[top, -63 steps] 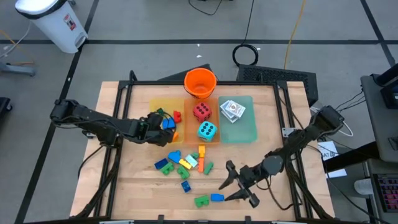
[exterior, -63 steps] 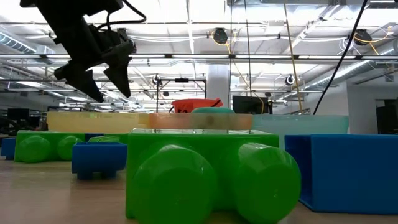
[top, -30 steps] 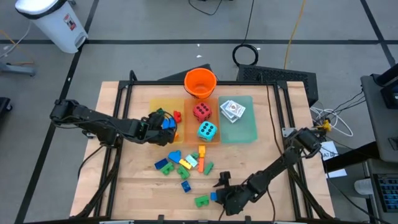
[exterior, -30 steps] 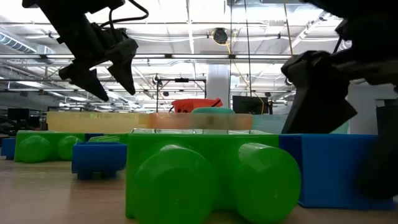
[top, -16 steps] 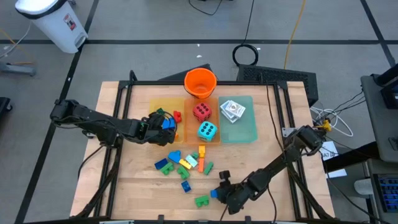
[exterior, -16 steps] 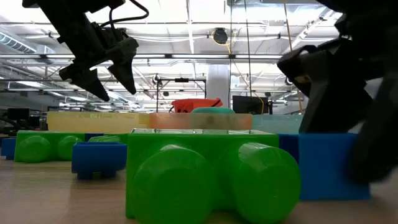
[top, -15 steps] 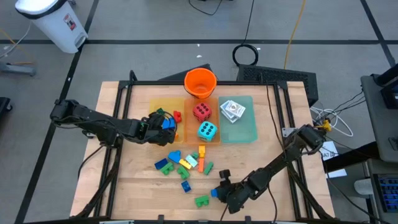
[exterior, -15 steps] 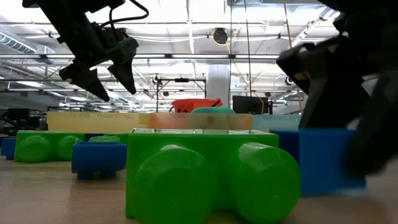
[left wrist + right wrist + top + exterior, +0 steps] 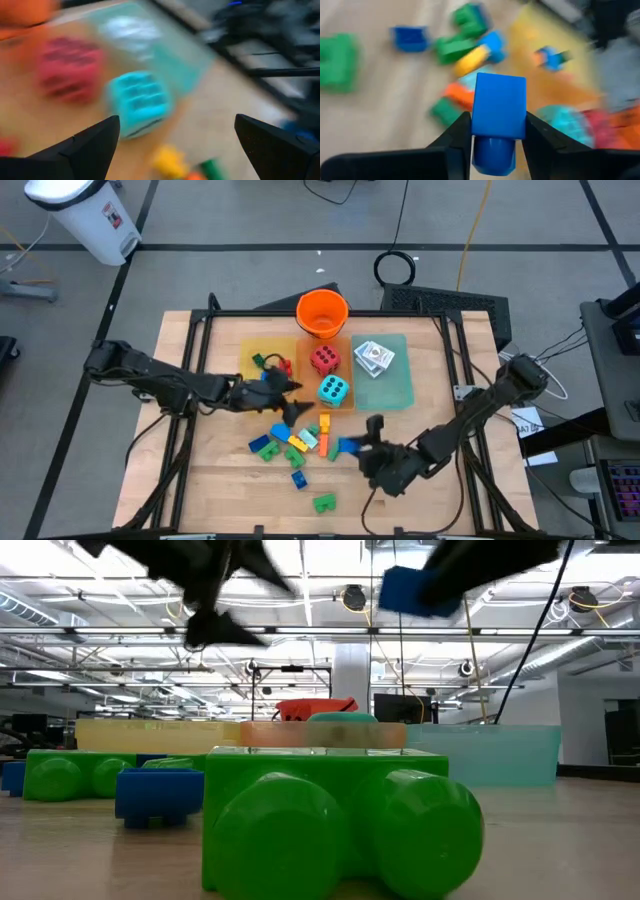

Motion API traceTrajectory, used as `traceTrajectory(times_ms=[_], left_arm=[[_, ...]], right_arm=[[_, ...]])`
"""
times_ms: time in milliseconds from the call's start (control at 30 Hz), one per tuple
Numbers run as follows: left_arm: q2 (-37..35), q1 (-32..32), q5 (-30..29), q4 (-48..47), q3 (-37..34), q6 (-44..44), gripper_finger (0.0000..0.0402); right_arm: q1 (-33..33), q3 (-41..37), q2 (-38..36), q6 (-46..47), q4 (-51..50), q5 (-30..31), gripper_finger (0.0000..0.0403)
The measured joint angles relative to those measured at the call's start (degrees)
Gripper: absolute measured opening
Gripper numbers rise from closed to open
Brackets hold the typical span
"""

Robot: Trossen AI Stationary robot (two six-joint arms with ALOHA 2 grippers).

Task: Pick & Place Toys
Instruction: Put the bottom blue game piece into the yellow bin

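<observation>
Loose bricks (image 9: 293, 442) lie in a pile mid-table, and one green brick (image 9: 323, 503) sits near the front edge. The red die (image 9: 323, 360), teal die (image 9: 332, 390) and white card packs (image 9: 373, 357) rest on the flat trays at the back. A few bricks (image 9: 268, 370) lie on the yellow tray (image 9: 250, 348). My right gripper (image 9: 358, 448) is right of the pile, shut on a blue brick (image 9: 499, 102), which shows high up in the low view (image 9: 412, 590). My left gripper (image 9: 289, 400) stands open beside the teal die (image 9: 137, 102), holding nothing. My right gripper pinches the blue brick by two opposite sides (image 9: 477, 120) between its two fingers (image 9: 455, 137). The fingers slant down from the table's near right. The brick is lifted clear of the table, its round stud pointing back between the fingers.
An orange bucket (image 9: 321, 312) stands at the far edge behind the trays. The green tray (image 9: 398, 388) holds the card packs. Bare wood lies right of the pile and along the near edge. The big green brick (image 9: 340, 825) fills the low view's foreground.
My right gripper has taken hold of the blue brick beside the green one near the front edge. It has lifted the brick clear and carried it up and toward the far edge. My left gripper has tipped up toward level and moved from the yellow tray toward the table's right.
</observation>
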Motion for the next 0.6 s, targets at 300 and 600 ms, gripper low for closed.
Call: traceTrajectory(times_ms=[300, 600], left_arm=[[8.76, -0.09, 15.90, 26.62, 0.05, 6.89, 0.0399], [13.11, 1.16, 15.51, 27.68, 0.02, 3.54, 0.0399]], right_arm=[[-6.78, 0.00, -0.96, -14.20, 5.82, 7.36, 0.0094], [-11.85, 0.00, -0.96, -26.05, 18.48, 5.49, 0.0094]])
